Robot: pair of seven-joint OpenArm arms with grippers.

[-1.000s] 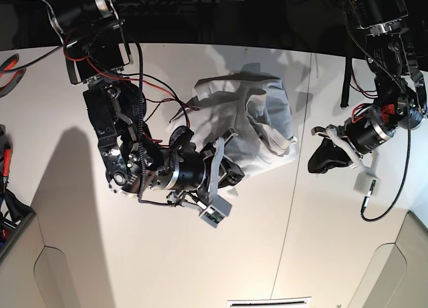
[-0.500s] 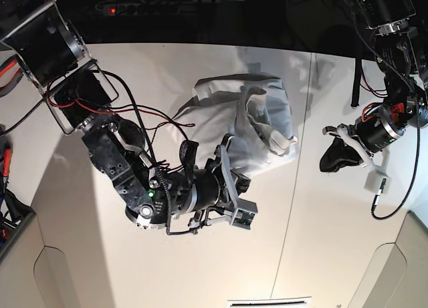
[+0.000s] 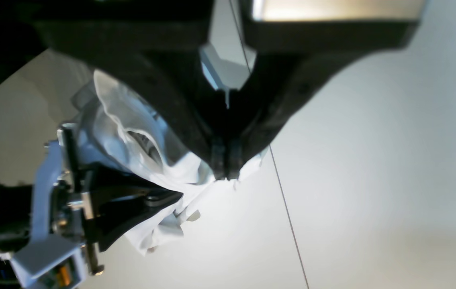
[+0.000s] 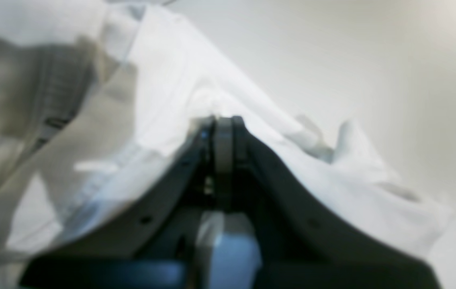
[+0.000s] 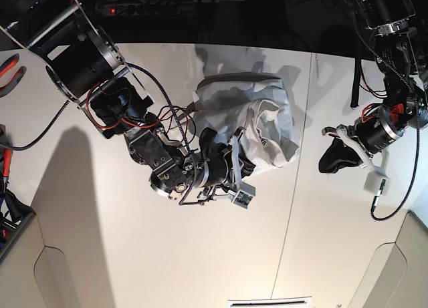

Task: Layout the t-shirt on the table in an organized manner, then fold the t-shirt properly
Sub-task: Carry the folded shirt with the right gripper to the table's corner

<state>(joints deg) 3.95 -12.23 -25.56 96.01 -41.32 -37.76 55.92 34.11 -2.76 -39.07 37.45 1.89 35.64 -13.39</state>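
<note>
While bunched mid-table [image 5: 167,268], t-shirt [image 5: 267,114]: lower edge pinched in right gripper [image 4: 221,120], jaws closed on cloth. Left gripper [image 5: 332,156]: jaws closed on nothing, well apart across seam, t-shirt toward its left in the base view. Nearer arm: right. Long axis: cannot tell.

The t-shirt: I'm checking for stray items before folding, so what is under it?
Under the t-shirt only the table shows around its edges. The right gripper is shut on the cloth. Anything beneath the crumpled folds is covered.
</note>
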